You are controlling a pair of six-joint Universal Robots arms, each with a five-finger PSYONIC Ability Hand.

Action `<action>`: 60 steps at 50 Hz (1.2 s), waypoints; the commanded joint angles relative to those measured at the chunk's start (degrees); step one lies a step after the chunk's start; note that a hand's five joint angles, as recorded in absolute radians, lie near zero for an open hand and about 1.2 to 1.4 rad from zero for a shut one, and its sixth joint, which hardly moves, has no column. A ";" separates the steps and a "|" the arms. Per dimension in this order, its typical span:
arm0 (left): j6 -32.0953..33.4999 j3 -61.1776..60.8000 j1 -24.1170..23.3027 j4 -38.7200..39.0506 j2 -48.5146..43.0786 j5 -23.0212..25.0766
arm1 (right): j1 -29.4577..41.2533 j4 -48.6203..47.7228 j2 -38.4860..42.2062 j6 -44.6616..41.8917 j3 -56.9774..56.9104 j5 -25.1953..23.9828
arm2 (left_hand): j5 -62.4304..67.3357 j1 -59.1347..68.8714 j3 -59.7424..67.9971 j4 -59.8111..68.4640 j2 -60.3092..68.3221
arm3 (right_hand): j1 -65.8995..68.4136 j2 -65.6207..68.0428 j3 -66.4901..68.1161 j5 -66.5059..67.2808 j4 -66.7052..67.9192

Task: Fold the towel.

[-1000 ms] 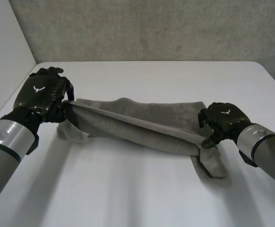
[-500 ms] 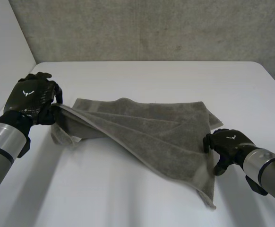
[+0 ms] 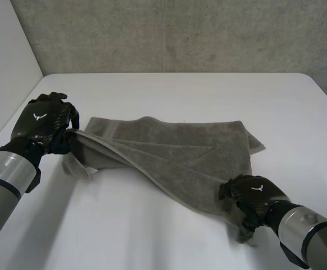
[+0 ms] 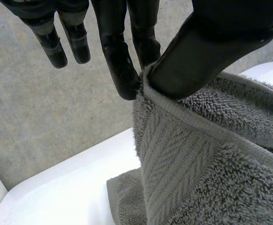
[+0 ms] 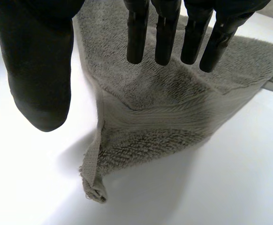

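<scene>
"Where the table (image 3: 124, 236) lay nearest, what was there?"

"The right hand (image 3: 254, 194), over the near right corner of the towel (image 3: 175, 152). Seen from its wrist, its fingers (image 5: 136, 33) were straight and side by side. The thumb (image 5: 40, 70) was held apart and nothing was pinched. The corner lay on the table beneath them, its tip rumpled. Whether the fingertips touched the cloth, I could not tell."

"And the towel itself?"

"Grey, in the middle of the table. A raised fold ran slantwise from that corner to the left end. What lay under the fold was hidden."

"The left hand (image 3: 44, 121)?"

"Farther back, at the towel's left end. Its wrist view showed the thumb and a finger (image 4: 120, 70) pinching the hem, the other fingers straight and free. From above, the pinch showed at the right side of the hand. Beyond the table's far edge stood a grey wall (image 3: 180, 34)."
</scene>
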 commanded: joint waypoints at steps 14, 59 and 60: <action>0.00 0.03 0.08 -0.03 -0.07 -0.06 | 0.75 -10.66 10.66 0.50 -1.79 4.89 | 2.89 5.16 -3.31 -3.76 2.53 | 44.22 43.59 -3.02 46.08 -4.35; 0.35 -0.85 -0.45 0.06 -4.64 0.02 | -7.25 -3.90 9.51 -10.42 -16.21 8.15 | 2.89 5.16 -3.31 -3.76 2.53 | 19.18 18.56 -3.02 21.04 -4.35; 0.35 -0.85 -0.45 0.06 -4.64 0.02 | -7.17 -3.64 10.39 -8.83 -15.85 7.45 | 2.89 5.16 -3.31 -3.76 2.53 | 19.35 18.72 -3.02 21.21 -4.35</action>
